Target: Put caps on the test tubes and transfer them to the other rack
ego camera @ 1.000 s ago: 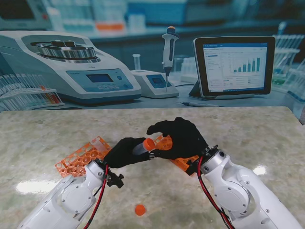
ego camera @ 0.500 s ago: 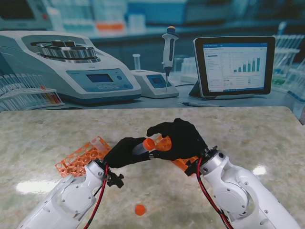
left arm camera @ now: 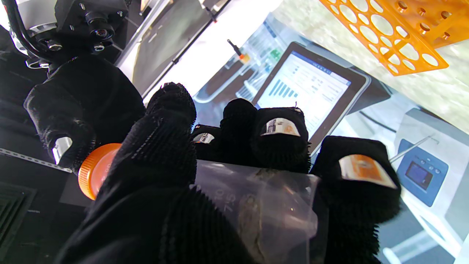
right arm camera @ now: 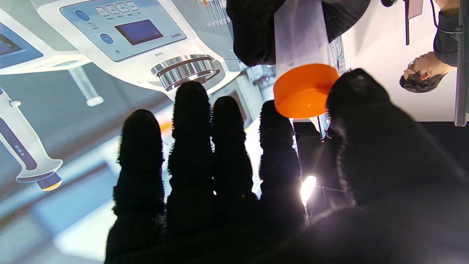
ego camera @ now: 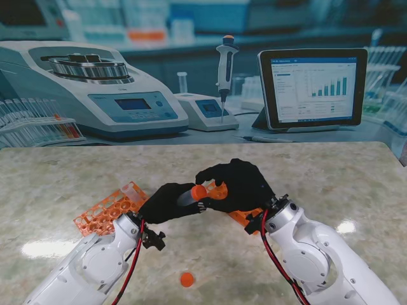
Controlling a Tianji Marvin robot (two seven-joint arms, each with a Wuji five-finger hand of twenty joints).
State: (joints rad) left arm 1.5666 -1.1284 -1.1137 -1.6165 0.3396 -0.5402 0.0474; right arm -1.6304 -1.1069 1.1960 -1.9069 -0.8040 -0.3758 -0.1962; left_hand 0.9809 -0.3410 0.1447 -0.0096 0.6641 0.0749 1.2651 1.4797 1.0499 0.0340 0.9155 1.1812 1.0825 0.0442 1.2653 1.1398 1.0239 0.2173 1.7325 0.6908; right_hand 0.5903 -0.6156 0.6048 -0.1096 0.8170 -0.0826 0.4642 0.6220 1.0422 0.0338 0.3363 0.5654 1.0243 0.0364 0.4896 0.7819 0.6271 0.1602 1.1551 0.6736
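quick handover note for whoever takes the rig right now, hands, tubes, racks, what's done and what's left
Left hand: shut on the test tube, held off the table between the two arms.
Right hand: thumb and forefinger on the orange cap seated on the tube's mouth; how tight it sits cannot be told.
Left rack lies on the table by the left arm; right rack is mostly hidden under the right hand.
A loose cap lies on the table nearer to me.
Left: finish capping, then set the tube in the other rack. Another tube is visible in the left rack.

A lab setting: a marble-look table (ego camera: pixel 331 178) before a backdrop showing a centrifuge (ego camera: pixel 89 86), pipette (ego camera: pixel 225 70) and tablet (ego camera: pixel 313 86).
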